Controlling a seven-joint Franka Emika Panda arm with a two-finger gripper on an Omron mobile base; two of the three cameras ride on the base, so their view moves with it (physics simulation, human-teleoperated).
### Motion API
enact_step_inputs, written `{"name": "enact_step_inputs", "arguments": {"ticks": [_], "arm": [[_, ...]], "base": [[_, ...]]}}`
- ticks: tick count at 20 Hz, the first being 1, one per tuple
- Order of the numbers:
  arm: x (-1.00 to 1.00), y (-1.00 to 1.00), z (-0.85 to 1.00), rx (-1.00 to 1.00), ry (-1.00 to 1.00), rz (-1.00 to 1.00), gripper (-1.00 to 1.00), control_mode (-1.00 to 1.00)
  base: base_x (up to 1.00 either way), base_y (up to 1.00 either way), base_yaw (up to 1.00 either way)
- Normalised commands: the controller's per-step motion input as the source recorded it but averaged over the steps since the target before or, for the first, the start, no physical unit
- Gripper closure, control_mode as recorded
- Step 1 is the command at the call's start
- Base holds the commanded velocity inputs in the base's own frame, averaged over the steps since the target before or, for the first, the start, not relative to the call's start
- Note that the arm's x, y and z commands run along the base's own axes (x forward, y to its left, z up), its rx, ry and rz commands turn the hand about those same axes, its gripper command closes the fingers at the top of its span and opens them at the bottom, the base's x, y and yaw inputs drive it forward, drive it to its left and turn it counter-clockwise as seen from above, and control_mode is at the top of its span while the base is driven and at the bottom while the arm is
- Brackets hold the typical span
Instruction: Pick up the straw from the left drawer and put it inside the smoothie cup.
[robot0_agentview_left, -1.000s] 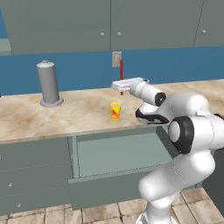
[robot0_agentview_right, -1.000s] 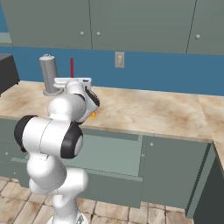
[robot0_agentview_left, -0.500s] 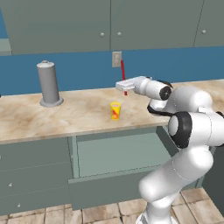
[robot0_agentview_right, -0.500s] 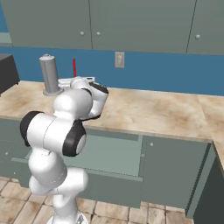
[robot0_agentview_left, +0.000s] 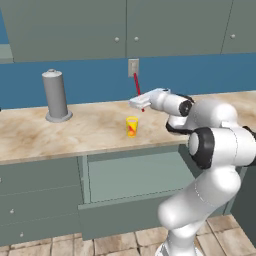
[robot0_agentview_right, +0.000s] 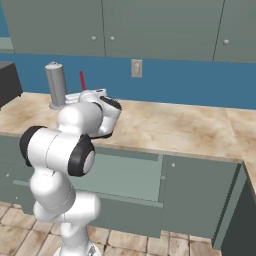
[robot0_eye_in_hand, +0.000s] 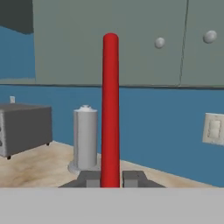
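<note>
My gripper (robot0_agentview_left: 139, 104) is shut on the straw (robot0_agentview_left: 137, 90), a thin red stick that leans a little and rises above the hand. The hand hovers over the counter, just above and behind the smoothie cup (robot0_agentview_left: 131, 126), a small yellow cup standing upright near the counter's front edge. In the hand view the straw (robot0_eye_in_hand: 110, 109) stands straight up between the two dark fingertips (robot0_eye_in_hand: 89, 178), with the gripper (robot0_eye_in_hand: 110, 179) closed on its lower part. From the right base, the straw (robot0_agentview_right: 81, 80) pokes up behind my arm. The left drawer (robot0_agentview_left: 135, 177) stands pulled out below the counter.
A tall grey cylinder (robot0_agentview_left: 55, 95) on a round base stands at the back left of the counter. A dark box appliance (robot0_eye_in_hand: 22, 129) sits further left. A wall outlet (robot0_agentview_left: 133, 67) is on the blue backsplash. The open drawer (robot0_agentview_right: 125, 175) juts out in front of the cabinets.
The forearm has swung up and to the right, and the straw has tipped from upright to a slight lean. The hand has stayed over the cup, grip unchanged.
</note>
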Motion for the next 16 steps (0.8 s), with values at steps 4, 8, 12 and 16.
{"name": "enact_step_inputs", "arguments": {"ticks": [4,8,12,16], "arm": [[0.10,-0.11,-0.92,0.00,-0.18,0.13,1.00,-1.00],[0.16,-0.19,-0.83,0.00,-0.15,0.12,1.00,-1.00],[0.23,-0.26,-0.70,0.00,-0.11,0.12,1.00,-1.00],[0.26,-0.25,-0.63,0.00,-0.11,0.12,1.00,-1.00]], "base": [[0.00,0.00,0.00],[0.00,0.00,0.00],[0.00,0.00,0.00],[0.00,0.00,0.00]]}}
